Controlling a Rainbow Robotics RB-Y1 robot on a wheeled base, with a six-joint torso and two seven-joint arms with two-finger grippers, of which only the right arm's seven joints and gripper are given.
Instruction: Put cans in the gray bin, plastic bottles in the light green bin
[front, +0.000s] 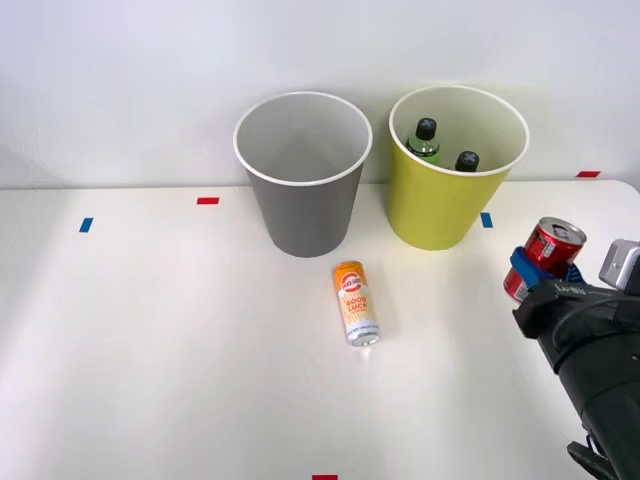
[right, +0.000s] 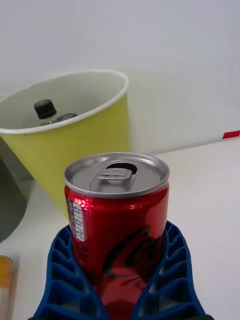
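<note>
Setting: a white table (front: 150, 340) against a white wall, seen from above the robot, with small red and blue tape marks (front: 208, 200) near its edges.

Gray bin (front: 303, 175): stands upright at the back of the table, left of the green bin and just beside it without touching. The part of its inside that shows is bare.

Green bin (front: 455, 165): stands upright at the back right. In the wrist view it rises just behind the red can.

Bottles: both stand inside the green bin with black caps up, one (front: 424, 140) toward the bin's back and the other (front: 466, 161) just to the right of it and nearer the front rim.

Orange can (front: 355, 302): lies on its side on the table in front of the gray bin, silver end toward the robot, well apart from the arm.

Red can (right: 119, 220): upright, silver top with an open tab hole facing up. It is at the right side of the table, in front of and to the right of the green bin.

Right gripper (front: 540, 275): its blue ribbed fingers (right: 67, 280) are clenched on the red can's lower half, one on each side.
</note>
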